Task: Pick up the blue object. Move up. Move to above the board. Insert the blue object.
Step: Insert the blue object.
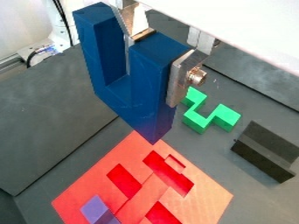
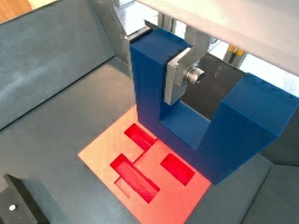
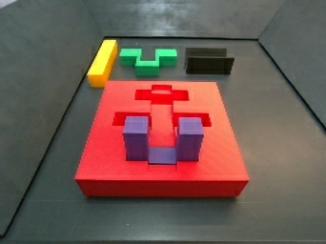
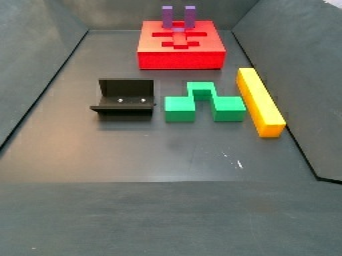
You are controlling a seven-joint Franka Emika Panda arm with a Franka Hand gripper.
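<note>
In both wrist views my gripper (image 1: 152,68) (image 2: 158,63) is shut on one prong of the blue object (image 1: 131,87) (image 2: 163,105), a navy U-shaped block hanging prongs up. A silver finger (image 1: 177,83) presses that prong's outer face. Below it lies the red board (image 1: 105,173) (image 2: 105,149) with open recesses (image 2: 140,179). The blue object hangs well above the board. In both side views the board (image 3: 216,162) (image 4: 154,55) shows, while gripper and blue object are out of frame.
A purple U-shaped block (image 3: 159,138) (image 4: 178,15) stands seated in the board. Beside the board on the floor lie a green block (image 1: 208,112) (image 3: 151,59) (image 4: 201,103), a yellow bar (image 3: 102,60) (image 4: 259,100) and the dark fixture (image 1: 267,149) (image 3: 211,61) (image 4: 123,98).
</note>
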